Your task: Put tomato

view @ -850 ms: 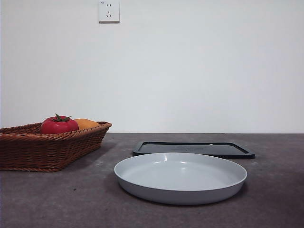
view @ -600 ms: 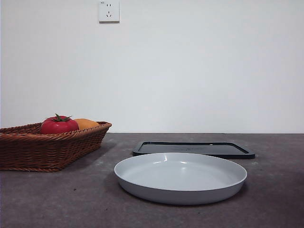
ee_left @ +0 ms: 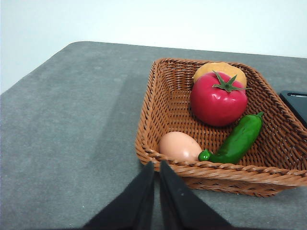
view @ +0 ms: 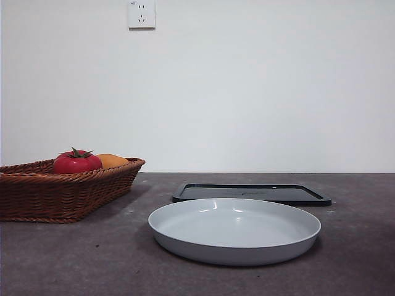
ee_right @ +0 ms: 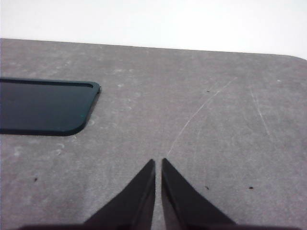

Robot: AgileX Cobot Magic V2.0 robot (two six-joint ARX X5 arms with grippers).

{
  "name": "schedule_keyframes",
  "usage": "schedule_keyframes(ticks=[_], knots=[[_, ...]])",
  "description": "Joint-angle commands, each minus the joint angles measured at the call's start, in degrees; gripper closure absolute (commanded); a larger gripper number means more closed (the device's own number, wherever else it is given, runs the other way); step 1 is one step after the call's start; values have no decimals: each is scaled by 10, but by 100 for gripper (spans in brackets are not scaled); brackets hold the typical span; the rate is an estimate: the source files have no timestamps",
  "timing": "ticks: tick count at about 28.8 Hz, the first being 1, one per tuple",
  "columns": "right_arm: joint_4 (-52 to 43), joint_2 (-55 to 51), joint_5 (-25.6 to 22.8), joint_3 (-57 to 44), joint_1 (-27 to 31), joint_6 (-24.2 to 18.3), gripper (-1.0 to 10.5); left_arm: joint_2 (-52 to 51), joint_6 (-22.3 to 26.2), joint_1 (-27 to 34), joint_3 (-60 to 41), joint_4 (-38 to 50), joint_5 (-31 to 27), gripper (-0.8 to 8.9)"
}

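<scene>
Currently the tomato (view: 76,163) sits inside the wicker basket (view: 37,197) at the left of the table (view: 92,265) in the front view, red and glossy with a green calyx on top. In the left wrist view the tomato (ee_left: 218,99) touches an orange fruit (ee_left: 219,72) behind it; a green pepper (ee_left: 237,140) lies beside it, and an egg (ee_left: 180,146) rests against the basket's (ee_left: 158,91) near wall, touching the pepper's stem end.

Left gripper (ee_left: 157,165): jaws nearly closed, only a thin slit between the tips, nothing held. It hangs over bare table just outside the basket's near rim, apart from the tomato.

Right gripper (ee_right: 158,162): jaws likewise nearly closed, empty, over bare table near the corner of a black tray (ee_right: 43,105).

Front view: a pale grey plate (view: 234,231) stands at centre, empty, with the black tray (view: 252,193) just behind it. A wall socket (view: 141,14) is mounted on the white wall. Neither arm appears in this view.
</scene>
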State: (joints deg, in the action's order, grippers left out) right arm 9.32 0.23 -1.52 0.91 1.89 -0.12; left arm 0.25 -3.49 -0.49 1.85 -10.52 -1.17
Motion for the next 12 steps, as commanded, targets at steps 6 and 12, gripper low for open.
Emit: schedule_keyframes(ticks=[6, 12], knots=[[-3, 0, 3, 5, 1, 55, 933, -1, -6, 1, 17, 0, 2, 797], [-3, 0, 3, 53, 0, 113, 934, 2, -53, 1, 73, -2, 2, 797]])
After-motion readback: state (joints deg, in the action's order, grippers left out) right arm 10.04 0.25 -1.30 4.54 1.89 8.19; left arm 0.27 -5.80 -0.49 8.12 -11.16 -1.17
